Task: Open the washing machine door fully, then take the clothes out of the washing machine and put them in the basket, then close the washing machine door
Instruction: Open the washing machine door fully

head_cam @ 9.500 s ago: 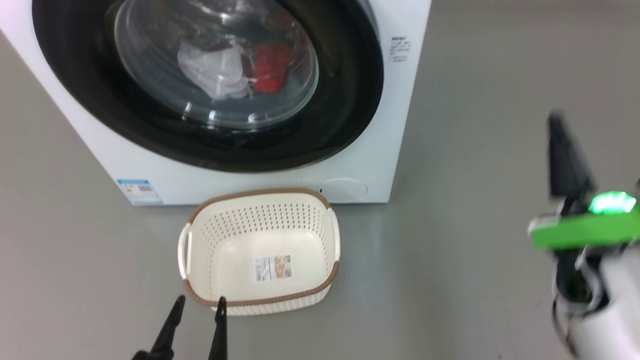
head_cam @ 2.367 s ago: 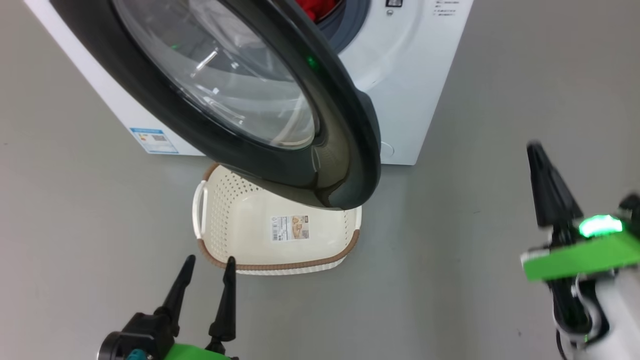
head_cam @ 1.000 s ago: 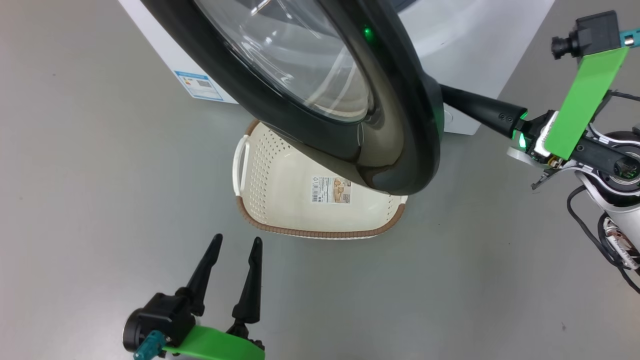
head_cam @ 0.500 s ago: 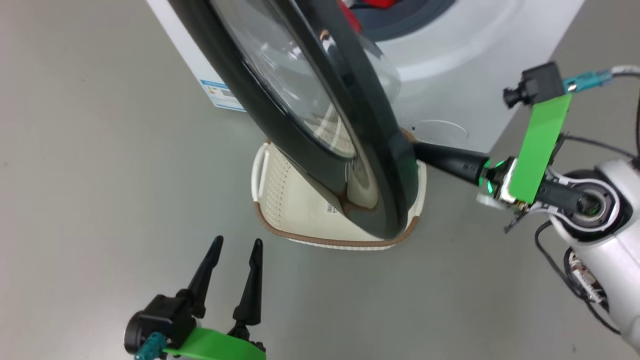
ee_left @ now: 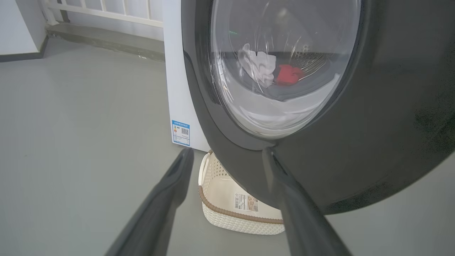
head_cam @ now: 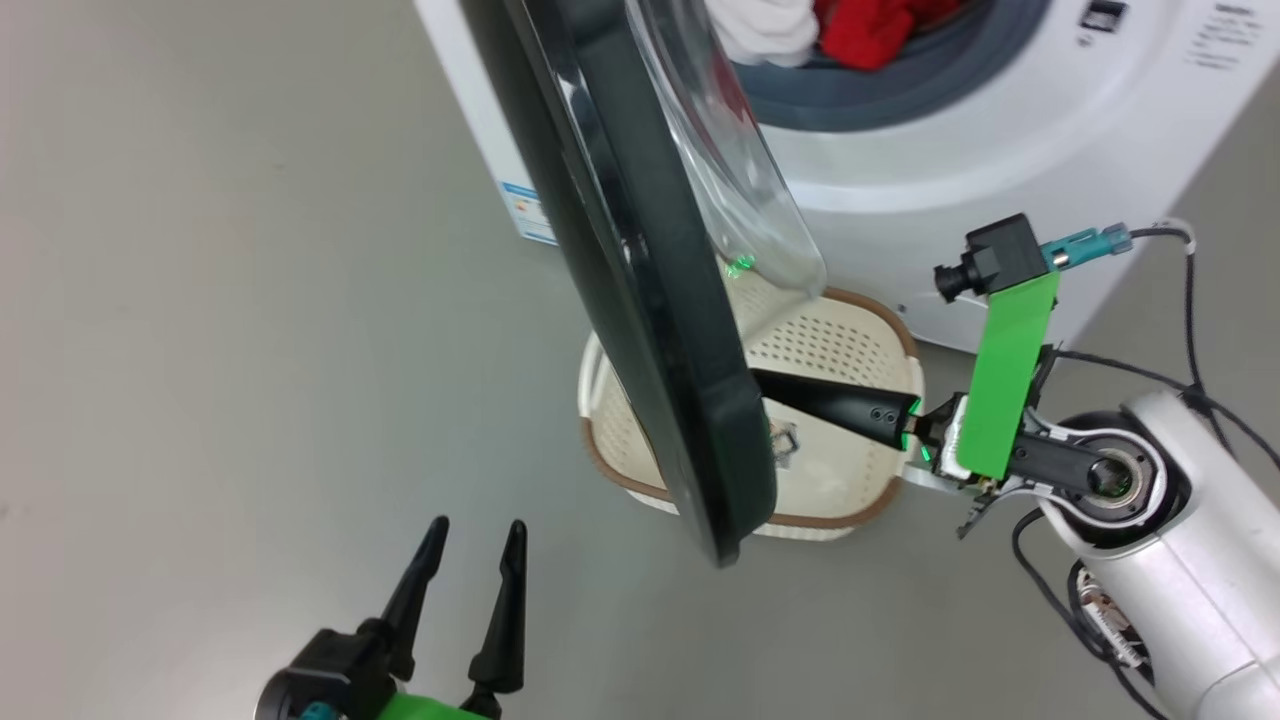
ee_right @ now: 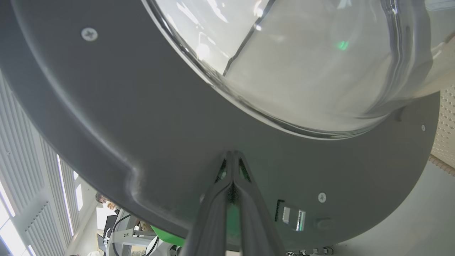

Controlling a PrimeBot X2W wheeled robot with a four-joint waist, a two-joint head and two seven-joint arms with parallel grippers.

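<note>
Standing on the smooth grey floor [head_cam: 200, 300], the big white boxy front-loading washing machine [head_cam: 1000, 170] presents an uncovered drum opening ringed by a grey rubber seal. The large round washing machine door [head_cam: 640, 300], with a wide glossy black rim and a clear bulging glass bowl, is swung out from the cabinet and seen nearly edge-on from above.

The right arm's pale forearm enters from the lower right. Its wrist is turned so that the right gripper [head_cam: 757, 378] reaches leftward over the basket. Its two long dark fingers are pressed together with nothing between them. Their tips meet the matt grey inner face of the door rim, just below the glass bowl [ee_right: 233, 153].

The small cream-white perforated plastic basket [head_cam: 840, 340], with a brown woven-look rim, sits on the floor directly before the machine, partly behind the door.

The left gripper [head_cam: 478, 525] is low and points upward, well apart from the door's outer face. Its fingers are spread and empty.

The clothes [head_cam: 860, 35], soft crumpled red and white fabric, lie in the drum mouth.
</note>
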